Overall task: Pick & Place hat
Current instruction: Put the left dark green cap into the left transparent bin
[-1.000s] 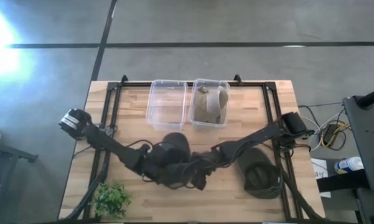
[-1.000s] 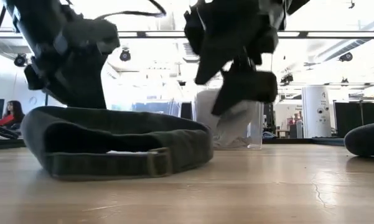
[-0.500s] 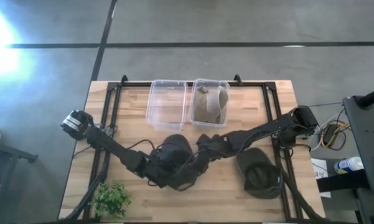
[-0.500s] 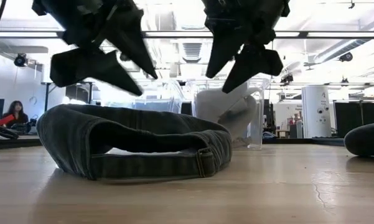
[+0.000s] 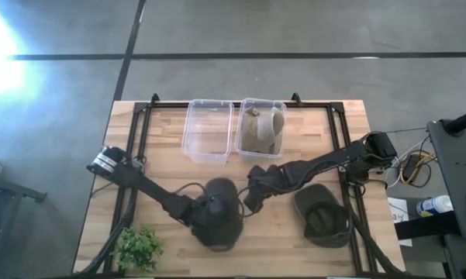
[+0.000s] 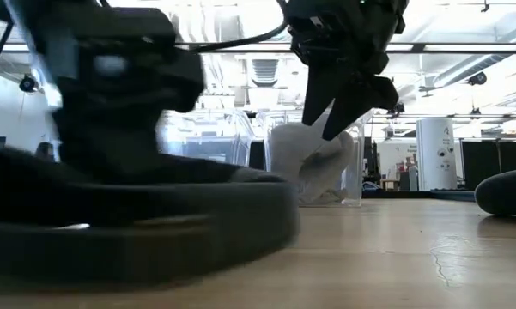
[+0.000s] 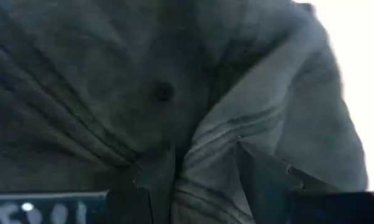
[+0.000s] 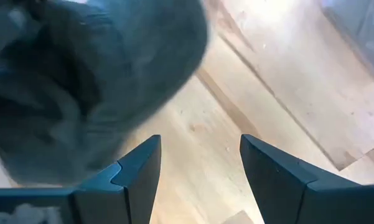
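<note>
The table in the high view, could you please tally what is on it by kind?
Hats: 3, a dark cap under the left gripper, an olive cap at the right, a tan hat in a bin
Clear bins: 2, one empty, one holding the tan hat
Plants: 1, green sprig
Total: 6

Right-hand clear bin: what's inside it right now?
A tan hat lies inside the right clear bin, filling most of it. Anything beneath the hat is covered. The left clear bin beside it looks empty.

Three hats, two clear bins, one plant.
</note>
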`<state>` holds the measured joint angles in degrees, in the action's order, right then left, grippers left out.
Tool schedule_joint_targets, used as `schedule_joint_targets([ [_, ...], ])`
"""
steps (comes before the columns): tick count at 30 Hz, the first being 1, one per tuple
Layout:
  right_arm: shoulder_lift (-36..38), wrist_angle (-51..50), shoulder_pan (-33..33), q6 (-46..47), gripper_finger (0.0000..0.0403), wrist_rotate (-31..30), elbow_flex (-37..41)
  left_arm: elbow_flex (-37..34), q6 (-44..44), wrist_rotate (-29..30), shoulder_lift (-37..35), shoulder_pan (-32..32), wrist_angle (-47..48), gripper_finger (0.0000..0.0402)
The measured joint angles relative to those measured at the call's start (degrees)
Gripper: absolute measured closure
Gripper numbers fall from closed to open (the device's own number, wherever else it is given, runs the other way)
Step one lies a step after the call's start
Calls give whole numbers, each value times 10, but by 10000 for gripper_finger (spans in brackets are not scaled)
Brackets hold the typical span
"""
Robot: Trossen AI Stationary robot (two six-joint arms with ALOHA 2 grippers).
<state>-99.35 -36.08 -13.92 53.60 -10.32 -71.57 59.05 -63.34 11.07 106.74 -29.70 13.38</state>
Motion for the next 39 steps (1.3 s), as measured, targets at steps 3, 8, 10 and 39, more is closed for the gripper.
schedule_joint_targets([
  [3,0,1,0,0,188,15,4,-2,57,-55,-8,-14,94,230],
  [8,0,1,0,0,188,53,11,-2,251,-29,-45,-26,206,229],
  [10,0,1,0,0,188,76,13,1,347,5,-54,-26,218,229],
  [39,0,13,14,-17,188,94,16,-24,-203,394,-109,0,172,229],
])
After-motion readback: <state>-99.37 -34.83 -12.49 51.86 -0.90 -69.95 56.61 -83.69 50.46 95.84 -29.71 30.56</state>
